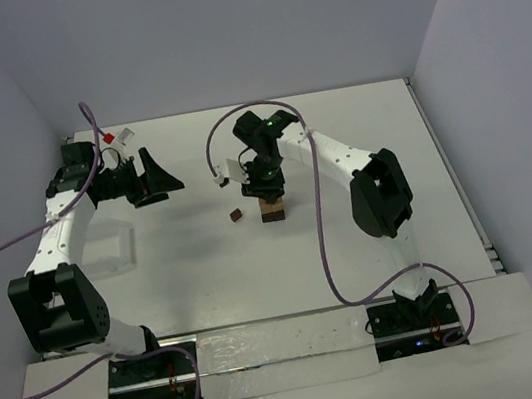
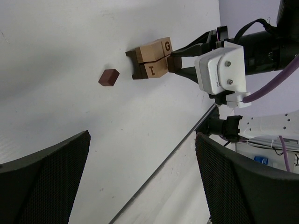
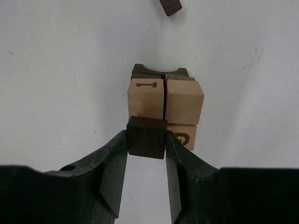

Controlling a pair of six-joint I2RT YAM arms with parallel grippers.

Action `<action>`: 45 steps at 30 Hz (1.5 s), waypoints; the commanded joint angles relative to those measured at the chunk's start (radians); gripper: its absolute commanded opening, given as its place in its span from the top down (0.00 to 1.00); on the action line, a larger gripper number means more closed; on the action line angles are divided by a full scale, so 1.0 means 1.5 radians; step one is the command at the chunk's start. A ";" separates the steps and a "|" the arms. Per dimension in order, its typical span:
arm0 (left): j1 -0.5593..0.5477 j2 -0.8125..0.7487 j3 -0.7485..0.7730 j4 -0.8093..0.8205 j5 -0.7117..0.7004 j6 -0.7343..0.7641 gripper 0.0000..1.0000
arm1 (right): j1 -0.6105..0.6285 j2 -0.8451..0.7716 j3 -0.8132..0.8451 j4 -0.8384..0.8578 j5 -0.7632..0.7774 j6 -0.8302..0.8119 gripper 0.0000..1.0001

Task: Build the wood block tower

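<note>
The wood block tower (image 1: pixel 272 208) stands mid-table: dark brown blocks below, light tan blocks above, some with printed marks (image 3: pixel 145 98). It also shows in the left wrist view (image 2: pixel 153 58). My right gripper (image 3: pixel 146 138) is shut on a dark brown block (image 3: pixel 146 136) and holds it right at the tower's near side, above the tan block marked I (image 3: pixel 183 136). A loose dark brown block (image 1: pixel 235 215) lies left of the tower, seen too in the left wrist view (image 2: pixel 109 77). My left gripper (image 1: pixel 156 176) is open and empty, far left of the tower.
A clear plastic tray (image 1: pixel 110 250) lies at the left under the left arm. The table's right edge (image 1: pixel 450 175) meets the wall. The right arm's cable (image 1: pixel 325 241) loops over the table near the tower.
</note>
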 commanded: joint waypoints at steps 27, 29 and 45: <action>0.006 0.008 0.037 0.007 0.024 0.011 0.01 | -0.020 0.022 0.046 0.021 -0.011 -0.005 0.81; 0.006 0.009 0.036 0.007 0.025 0.011 0.01 | -0.019 0.022 0.046 0.021 -0.012 -0.004 0.80; 0.007 0.001 0.035 0.007 0.039 0.006 0.01 | -0.020 0.026 0.048 0.015 -0.012 -0.005 0.59</action>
